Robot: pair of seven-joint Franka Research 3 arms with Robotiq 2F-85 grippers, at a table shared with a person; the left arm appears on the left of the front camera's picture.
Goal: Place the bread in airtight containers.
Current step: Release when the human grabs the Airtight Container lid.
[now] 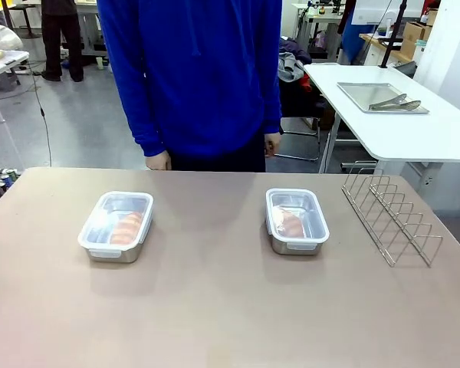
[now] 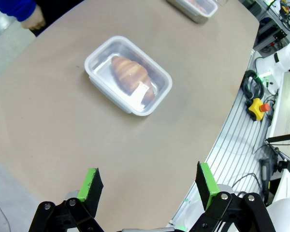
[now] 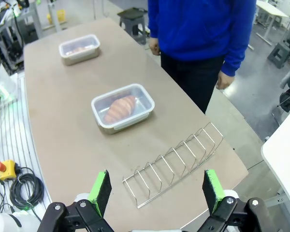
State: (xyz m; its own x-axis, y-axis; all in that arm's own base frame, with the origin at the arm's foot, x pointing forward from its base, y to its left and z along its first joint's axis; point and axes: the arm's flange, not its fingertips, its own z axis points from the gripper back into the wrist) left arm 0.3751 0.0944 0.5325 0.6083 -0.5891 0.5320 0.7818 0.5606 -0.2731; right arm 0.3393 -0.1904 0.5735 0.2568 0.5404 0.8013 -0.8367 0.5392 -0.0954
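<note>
Both rolls sit sealed in their tins on the table, both tools spread wide and holding nothing.

The left tin [image 1: 116,226] holds a golden roll [image 1: 126,228] under its clear lid [image 2: 128,74], on the table [image 1: 215,307] in front of the person [image 1: 192,77] in blue. The right tin [image 1: 297,221], well apart from it, holds the other roll [image 1: 290,224], also lidded. A wire rack [image 1: 391,218] stands near the right tin, toward the table's right edge. The left tool [image 2: 150,186] hangs released above the table's near edge; the right tool [image 3: 157,191] hangs released above the rack.
</note>
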